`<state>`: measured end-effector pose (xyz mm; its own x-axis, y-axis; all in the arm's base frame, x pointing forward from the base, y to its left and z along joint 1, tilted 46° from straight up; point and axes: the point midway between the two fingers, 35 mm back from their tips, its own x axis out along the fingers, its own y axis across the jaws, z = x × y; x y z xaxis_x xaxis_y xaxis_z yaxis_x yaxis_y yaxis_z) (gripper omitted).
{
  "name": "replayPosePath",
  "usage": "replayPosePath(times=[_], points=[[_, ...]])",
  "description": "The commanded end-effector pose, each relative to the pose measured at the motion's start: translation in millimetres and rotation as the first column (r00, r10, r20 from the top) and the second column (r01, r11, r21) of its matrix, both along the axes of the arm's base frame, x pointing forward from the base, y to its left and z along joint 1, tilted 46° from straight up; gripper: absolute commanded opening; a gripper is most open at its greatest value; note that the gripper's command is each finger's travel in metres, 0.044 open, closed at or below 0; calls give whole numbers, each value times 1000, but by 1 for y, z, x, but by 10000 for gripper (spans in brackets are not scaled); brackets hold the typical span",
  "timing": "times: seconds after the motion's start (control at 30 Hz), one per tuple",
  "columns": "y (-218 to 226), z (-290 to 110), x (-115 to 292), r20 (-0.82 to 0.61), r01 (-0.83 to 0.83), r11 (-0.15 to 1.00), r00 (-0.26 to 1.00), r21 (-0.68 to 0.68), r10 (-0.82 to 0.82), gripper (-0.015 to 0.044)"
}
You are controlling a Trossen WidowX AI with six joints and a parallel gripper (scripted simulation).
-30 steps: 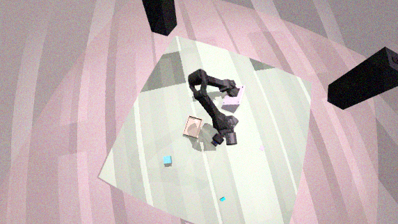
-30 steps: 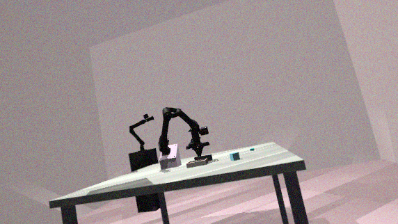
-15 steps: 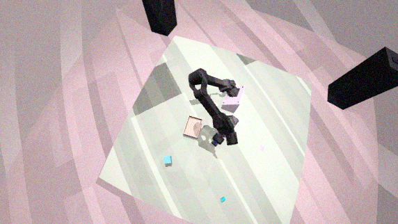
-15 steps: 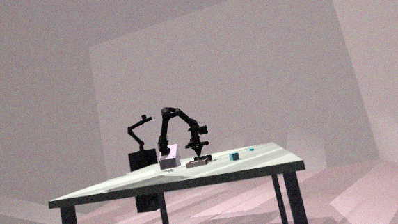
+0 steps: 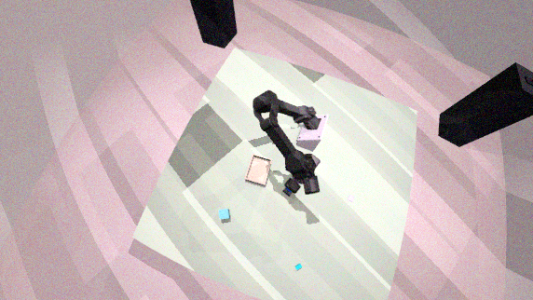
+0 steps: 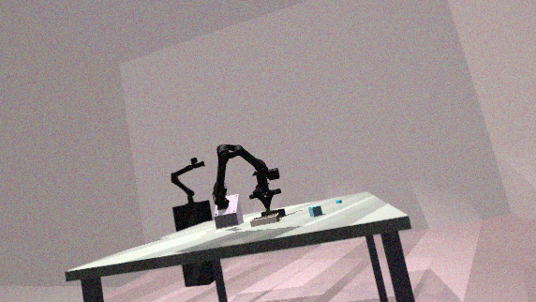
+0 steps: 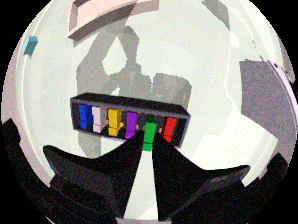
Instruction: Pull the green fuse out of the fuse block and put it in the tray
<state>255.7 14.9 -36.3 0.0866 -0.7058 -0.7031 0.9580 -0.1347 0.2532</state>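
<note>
The dark fuse block (image 7: 80, 106) lies across the middle of the wrist view with a row of coloured fuses in it. From left to right they are blue (image 7: 85, 115), white (image 7: 100, 117), yellow (image 7: 113, 121), purple (image 7: 131, 124), green and red (image 7: 169, 127). My gripper (image 7: 148, 136) (image 5: 292, 187) (image 6: 268, 210) reaches straight down over the block and is shut on the green fuse (image 7: 149, 127). That fuse is raised out of its slot between the purple and the red one. The shallow pink tray (image 7: 107, 4) (image 5: 258, 170) (image 6: 263, 220) lies empty close beside the block.
The arm's white base box (image 5: 309, 136) (image 6: 229, 212) stands behind the tray. A cyan cube (image 5: 224, 214) (image 6: 315, 211) and a smaller cyan piece (image 5: 298, 266) (image 6: 338, 202) lie farther out. Two black posts (image 5: 214, 20) (image 5: 489, 109) stand beside the table.
</note>
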Motion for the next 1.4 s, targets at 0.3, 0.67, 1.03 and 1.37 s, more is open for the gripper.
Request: replayPosePath(times=[0.3,0.67,1.03,1.37], points=[[5,4,-1,-1,4,1000,1000,4,-4,0],[8,8,-2,-1,4,1000,1000,4,-4,0],[12,12,-2,-1,3,1000,1000,3,-3,0],[17,17,-3,-1,3,1000,1000,3,-3,0]])
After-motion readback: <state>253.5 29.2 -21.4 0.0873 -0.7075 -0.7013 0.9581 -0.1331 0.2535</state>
